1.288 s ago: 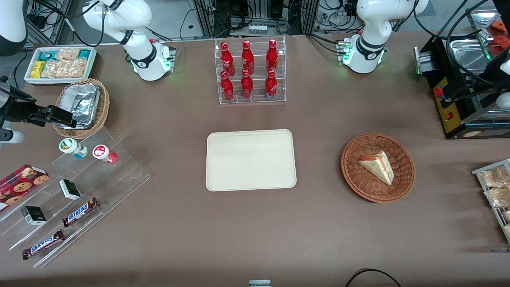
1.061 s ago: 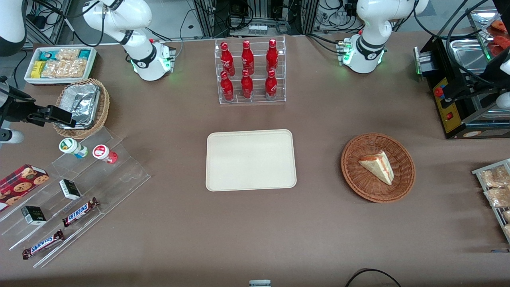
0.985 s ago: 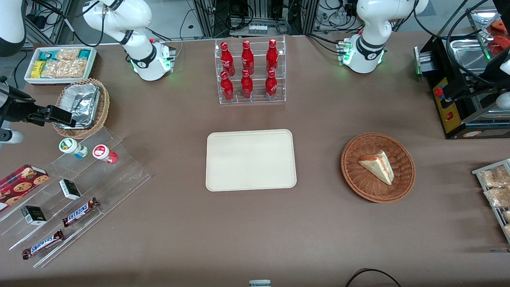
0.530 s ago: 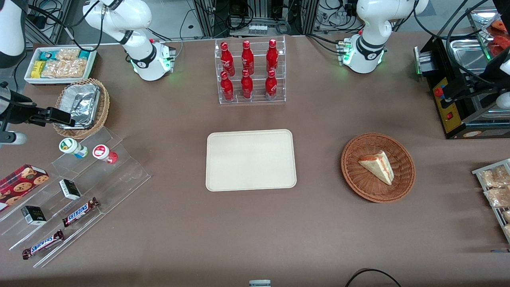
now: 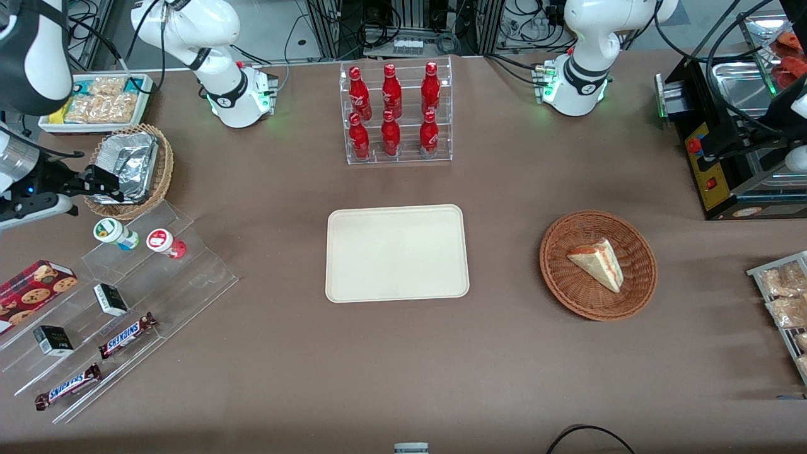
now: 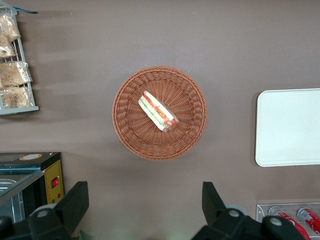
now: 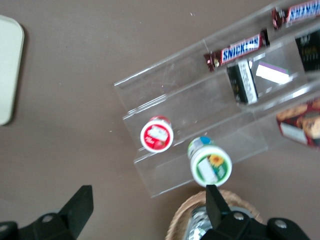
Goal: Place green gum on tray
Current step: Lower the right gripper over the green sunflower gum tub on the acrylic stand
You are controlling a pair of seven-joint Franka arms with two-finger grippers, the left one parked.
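Observation:
The green gum (image 5: 110, 231), a small canister with a white lid and a green mark, stands on the top step of a clear acrylic stand (image 5: 126, 296) toward the working arm's end of the table. It also shows in the right wrist view (image 7: 210, 162). A red-lidded canister (image 5: 162, 241) stands beside it. My gripper (image 5: 101, 180) is open and empty, above the top end of the acrylic stand, by the two canisters, about as far from the front camera as the green gum. In the wrist view its fingers (image 7: 80, 205) are spread wide. The cream tray (image 5: 397, 253) lies at the table's middle.
A wicker basket with a foil tray (image 5: 131, 167) sits behind the spot under my gripper. A white bin of snacks (image 5: 94, 101) is farther back. Chocolate bars (image 5: 126, 334), small dark boxes (image 5: 110, 299) and a cookie box (image 5: 34, 284) sit by the stand. A bottle rack (image 5: 396, 113) and a sandwich basket (image 5: 597, 265) stand elsewhere.
My gripper has come down a little near the stand's canisters, and the arm above it has swung into view. The objects have not moved.

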